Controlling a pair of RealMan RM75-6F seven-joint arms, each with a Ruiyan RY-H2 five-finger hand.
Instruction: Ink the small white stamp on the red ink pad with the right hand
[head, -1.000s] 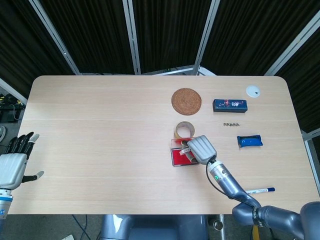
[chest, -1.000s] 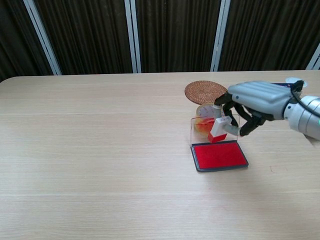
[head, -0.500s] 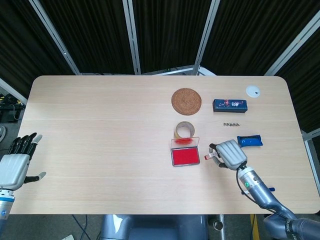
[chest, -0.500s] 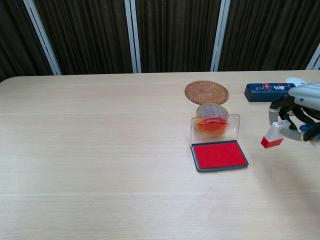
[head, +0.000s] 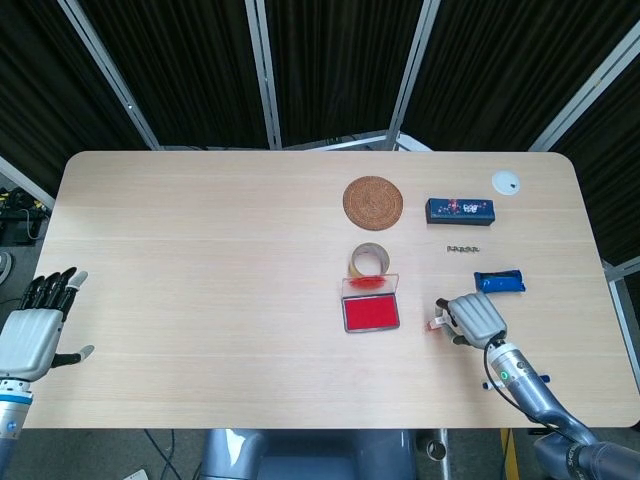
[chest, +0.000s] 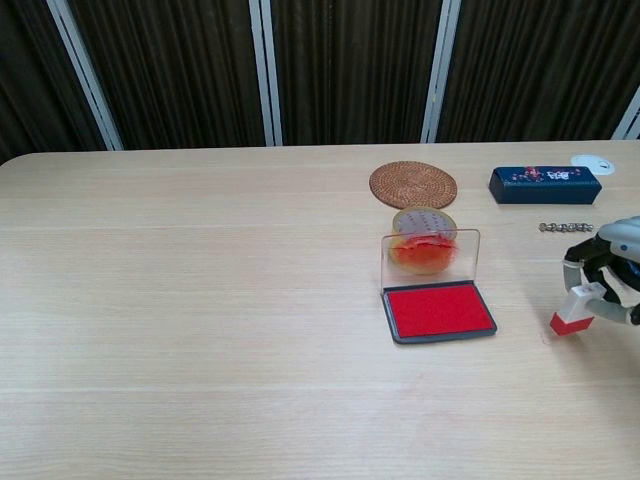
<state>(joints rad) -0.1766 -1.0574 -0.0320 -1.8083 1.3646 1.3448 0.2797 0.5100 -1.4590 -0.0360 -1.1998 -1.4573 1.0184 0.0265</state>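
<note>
The red ink pad (head: 370, 313) (chest: 438, 310) lies open near the table's middle, its clear lid standing upright at the back. My right hand (head: 476, 317) (chest: 612, 266) is to the right of the pad, well clear of it, and holds the small white stamp (head: 438, 321) (chest: 574, 308). The stamp's red face points down, low over the table or touching it; I cannot tell which. My left hand (head: 28, 330) hangs off the table's left edge with fingers spread and nothing in it; only the head view shows it.
Behind the pad stand a tape roll (head: 371, 261) (chest: 424, 222) and a woven coaster (head: 373, 202) (chest: 412, 184). A dark blue box (head: 460, 210) (chest: 545, 184), a small chain (head: 462, 249), a blue wrapper (head: 499, 282), a white disc (head: 506, 182) and a pen lie on the right.
My right hand carried the stamp off the ink pad, rightward and down toward the table. The left hand barely shifted.
</note>
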